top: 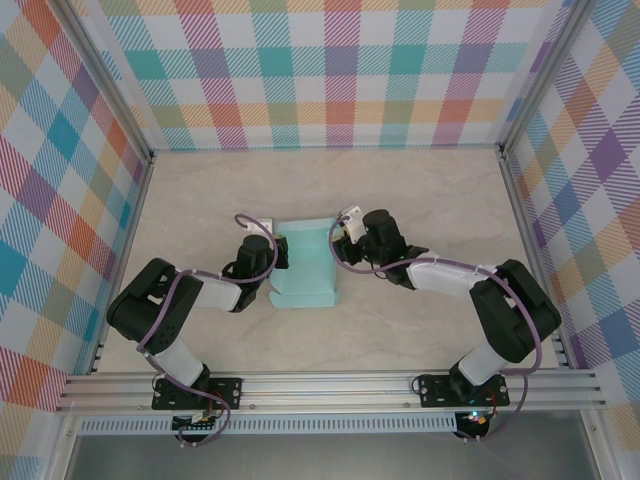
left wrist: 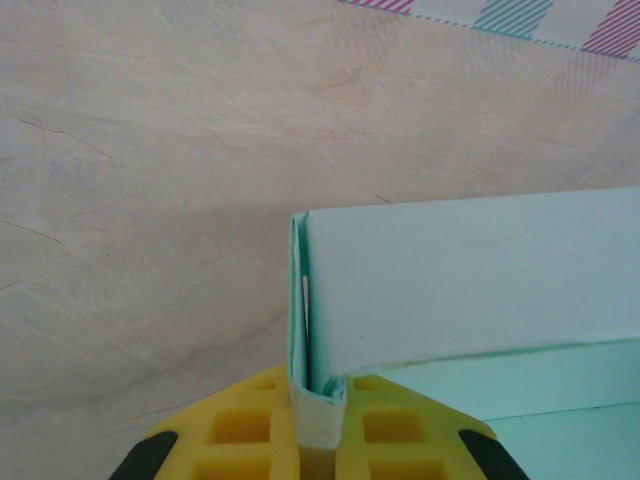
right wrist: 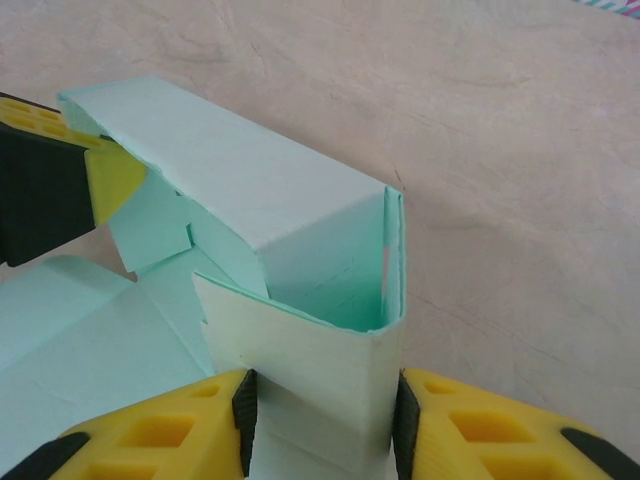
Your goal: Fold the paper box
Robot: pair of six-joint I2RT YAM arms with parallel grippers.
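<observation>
while left gripper [left wrist: 320, 440] pinches its wall tight and right gripper [right wrist: 320, 430] is part open, the paper box [top: 303, 262] mid-frame looks light, flimsy; grip near creases.

Bright, even, diffuse light from overhead in all views. Top view sharp, with soft faint shadows on the bench [top: 420, 190] under the arms and at the lower edge of the paper box [top: 303, 262]; slight bowing at frame edges. Wrist views: left pincer [left wrist: 318, 385] and right pincer [right wrist: 322, 400] soft at bottom edge, card folds mid-frame crisp, wall [left wrist: 500, 15] blurred upper right, box's inner corner shaded.
</observation>
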